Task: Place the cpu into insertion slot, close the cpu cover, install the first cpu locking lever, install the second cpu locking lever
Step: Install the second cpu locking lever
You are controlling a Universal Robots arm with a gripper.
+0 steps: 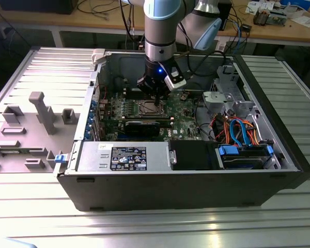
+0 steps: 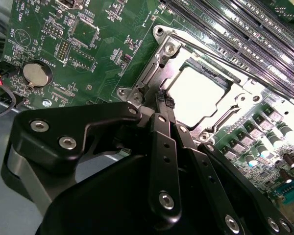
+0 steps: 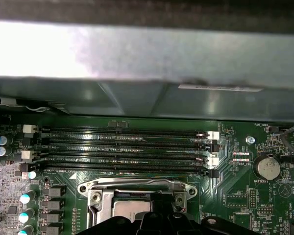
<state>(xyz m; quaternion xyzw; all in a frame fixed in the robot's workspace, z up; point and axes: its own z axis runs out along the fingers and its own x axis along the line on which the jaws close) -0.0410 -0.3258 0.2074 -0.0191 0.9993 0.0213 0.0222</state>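
Arm (image 1: pixel 160 26): silver-grey cylindrical links, pale blue joint caps, one cap on the exterior view's right side at the elbow joint. The wrist section ends in a polished metal ring, with a black housing below it carrying a small blue light. A white boxy module (image 1: pixel 175 81) with a dark face is clipped to the wrist's side, and black cables run up beside it.

Gripper (image 2: pixel 165 100): matte black throughout, built from angular linkage plates and two slim straight fingers (image 2: pixel 162 147) with small holes along their length. Silver round-head screws sit at the pivots and plate corners. A grey metal band edges the left linkage body in the second wrist view.
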